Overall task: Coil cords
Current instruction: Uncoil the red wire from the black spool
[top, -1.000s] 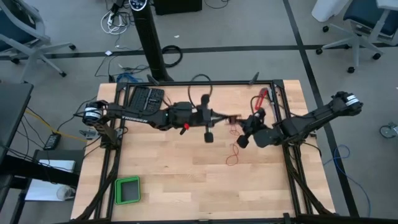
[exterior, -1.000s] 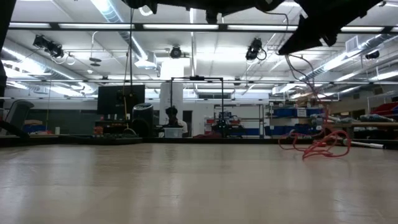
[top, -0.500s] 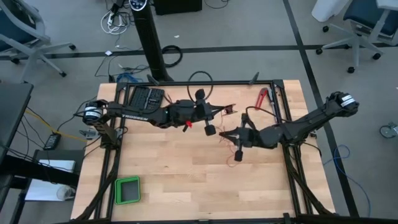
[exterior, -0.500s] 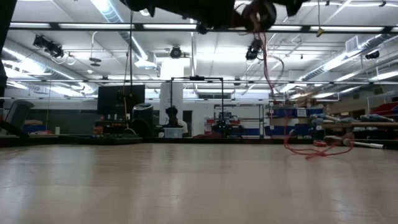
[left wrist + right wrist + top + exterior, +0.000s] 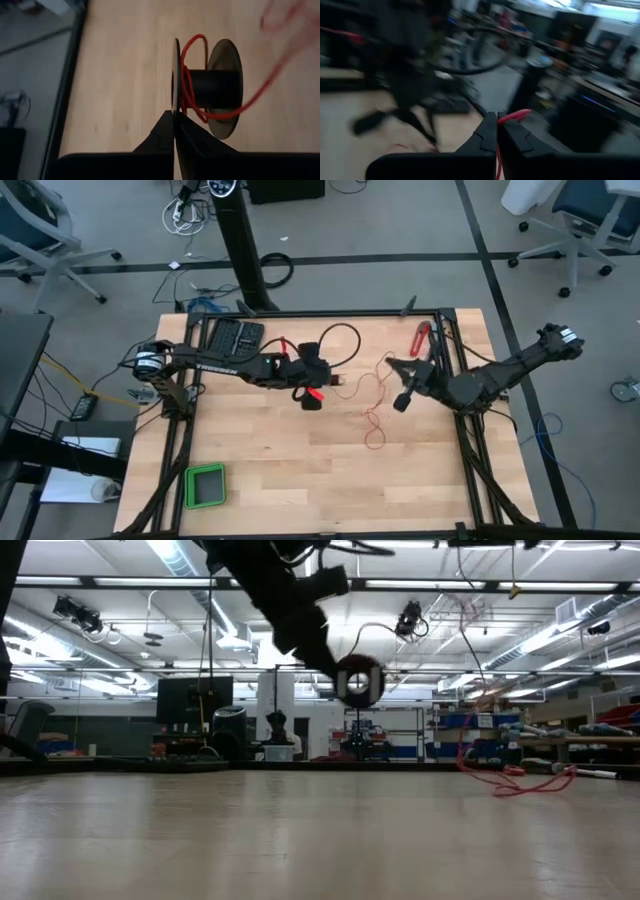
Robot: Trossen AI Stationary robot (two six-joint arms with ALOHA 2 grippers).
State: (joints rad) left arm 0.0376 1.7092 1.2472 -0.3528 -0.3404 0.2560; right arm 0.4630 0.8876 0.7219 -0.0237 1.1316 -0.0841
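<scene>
A small black spool (image 5: 212,90) with a few turns of thin red cord (image 5: 186,85) hangs above the table's middle, and my left gripper (image 5: 175,119) is shut on it. In the high view the spool (image 5: 310,398) sits at the end of the left arm. From there the red cord (image 5: 372,385) runs right to my right gripper (image 5: 392,364), which is shut on it. The cord's loose tail (image 5: 374,432) lies squiggled on the wood. In the low view the spool (image 5: 357,682) floats well above the tabletop. My left gripper pinches the rim of one spool flange (image 5: 175,102) between its two fingertips, slanting down from the table's left side. The spool is lifted clear of the table, its core sticking out to the side of the fingers. My right gripper pinches a single strand of the red cord (image 5: 510,116) at its fingertips, with the fingers about level and pointing toward the table's left. The cord sags slack toward the spool, and its tail drops to the table.
A dark keyboard (image 5: 235,338) lies at the far left. A green box (image 5: 205,485) sits near the front left corner. A red-handled tool (image 5: 420,338) lies at the far right by the frame rail. A black cable loop (image 5: 338,338) arches over the far middle.
My left gripper has tipped nose-down, sunk and drawn back toward the table's left, carrying the spool with it. My right gripper has rolled and risen with the cord. The strand between them is now longer, and the tail stays on the table.
</scene>
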